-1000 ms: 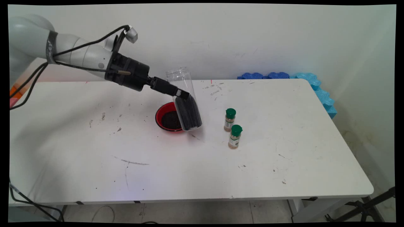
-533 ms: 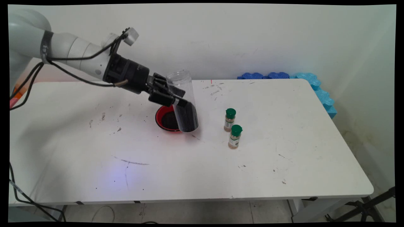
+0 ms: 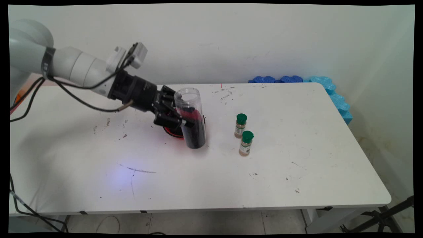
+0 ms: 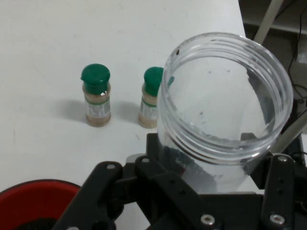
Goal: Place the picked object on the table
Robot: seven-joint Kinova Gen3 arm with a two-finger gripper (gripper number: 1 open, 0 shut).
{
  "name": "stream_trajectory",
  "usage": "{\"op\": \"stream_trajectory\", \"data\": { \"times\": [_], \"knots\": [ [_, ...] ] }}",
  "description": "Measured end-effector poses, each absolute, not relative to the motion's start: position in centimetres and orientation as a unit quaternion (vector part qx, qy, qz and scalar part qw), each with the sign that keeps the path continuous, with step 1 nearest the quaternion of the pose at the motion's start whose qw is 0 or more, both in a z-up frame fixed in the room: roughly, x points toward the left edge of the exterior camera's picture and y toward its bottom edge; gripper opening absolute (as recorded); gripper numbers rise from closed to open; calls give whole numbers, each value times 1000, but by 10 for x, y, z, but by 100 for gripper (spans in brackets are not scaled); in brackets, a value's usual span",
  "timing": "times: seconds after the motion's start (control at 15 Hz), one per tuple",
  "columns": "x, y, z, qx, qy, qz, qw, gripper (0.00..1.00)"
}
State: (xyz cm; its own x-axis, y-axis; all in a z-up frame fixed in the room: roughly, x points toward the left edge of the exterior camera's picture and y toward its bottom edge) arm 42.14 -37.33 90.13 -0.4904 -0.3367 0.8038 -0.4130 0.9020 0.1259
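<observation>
A clear plastic jar (image 3: pixel 191 115), open at the top and about half full of dark grains, is held nearly upright with its base above the table. My gripper (image 3: pixel 183 120) is shut on the jar's middle, coming in from the left. The hand view looks down on the jar's open threaded mouth (image 4: pixel 225 96), with my gripper (image 4: pixel 211 191) closed around the jar below it. A red bowl (image 3: pixel 172 129) holding dark grains sits just behind and left of the jar, mostly hidden by the gripper; its rim (image 4: pixel 38 191) shows at the hand view's bottom left.
Two small spice bottles with green caps stand to the right of the jar, one (image 3: pixel 241 125) farther back and one (image 3: pixel 246 143) nearer; both show in the hand view (image 4: pixel 96 101) (image 4: pixel 151 103). Blue foam pieces (image 3: pixel 297 79) lie at the table's far right corner.
The jar has gone from tilted over the red bowl to nearly upright and has come down a little, still held above the table. The wrist has rotated and lowered with it.
</observation>
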Motion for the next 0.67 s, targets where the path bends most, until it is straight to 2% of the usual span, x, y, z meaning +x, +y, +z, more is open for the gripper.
{"op": "stream_trajectory", "data": {
  "times": [0.67],
  "knots": [
    [400,-350,857,202,-871,51,444,0]
  ]
}}
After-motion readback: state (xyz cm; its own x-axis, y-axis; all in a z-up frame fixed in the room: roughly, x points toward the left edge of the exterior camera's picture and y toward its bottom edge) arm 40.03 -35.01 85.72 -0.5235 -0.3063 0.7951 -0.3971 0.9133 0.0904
